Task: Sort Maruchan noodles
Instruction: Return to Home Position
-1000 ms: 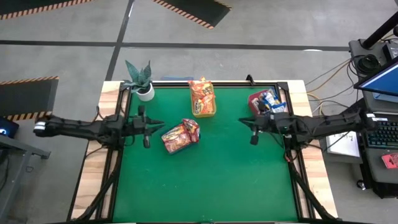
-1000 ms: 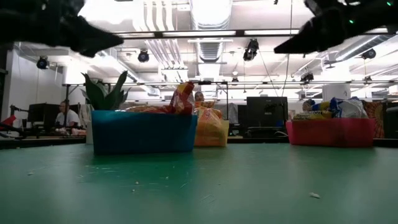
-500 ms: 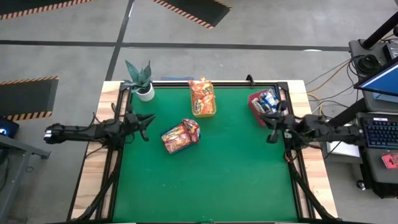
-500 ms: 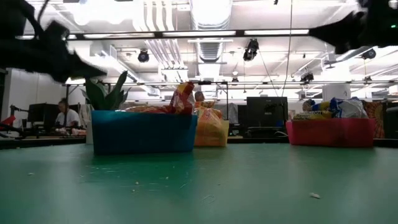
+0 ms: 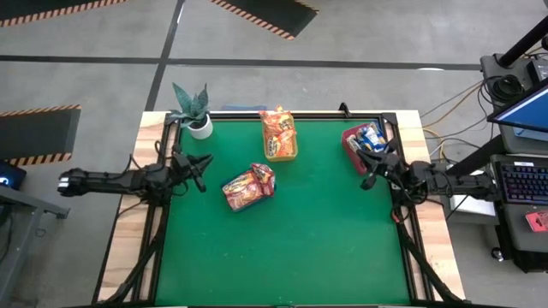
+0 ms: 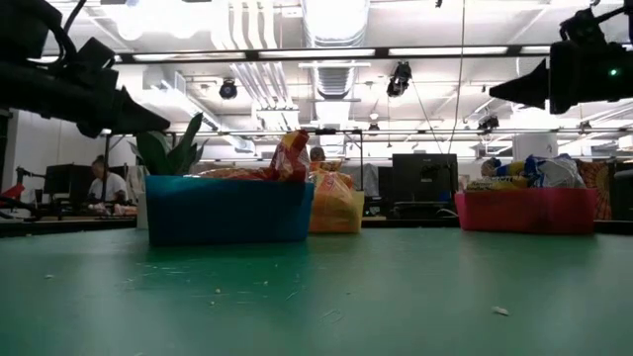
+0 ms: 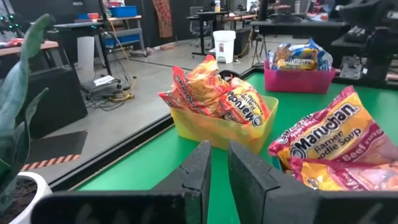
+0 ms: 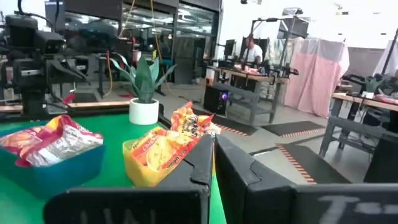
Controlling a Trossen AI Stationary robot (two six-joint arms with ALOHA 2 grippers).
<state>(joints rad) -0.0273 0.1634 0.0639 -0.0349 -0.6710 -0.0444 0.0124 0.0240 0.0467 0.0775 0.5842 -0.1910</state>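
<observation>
Maruchan noodles (image 5: 279,135) lie sorted into three bins on a green table (image 5: 282,257), with an arm at each side.
From above, the orange packets fill the yellow bin (image 5: 296,147) at the far edge, their long axis running front to back. Red packets (image 5: 248,186) are heaped slantwise in the blue bin (image 6: 227,210) near the middle, and blue-edged packets (image 5: 370,135) sit in the red bin (image 5: 349,142) at far right. The left gripper (image 5: 204,162) hangs near a potted plant (image 5: 193,109), and the right gripper (image 5: 368,177) is just beside the red bin. At table height, packets poke above the blue bin's rim. The left wrist camera shows its fingers almost pressed together and empty. The right wrist camera shows its fingers pressed together and empty.
</observation>
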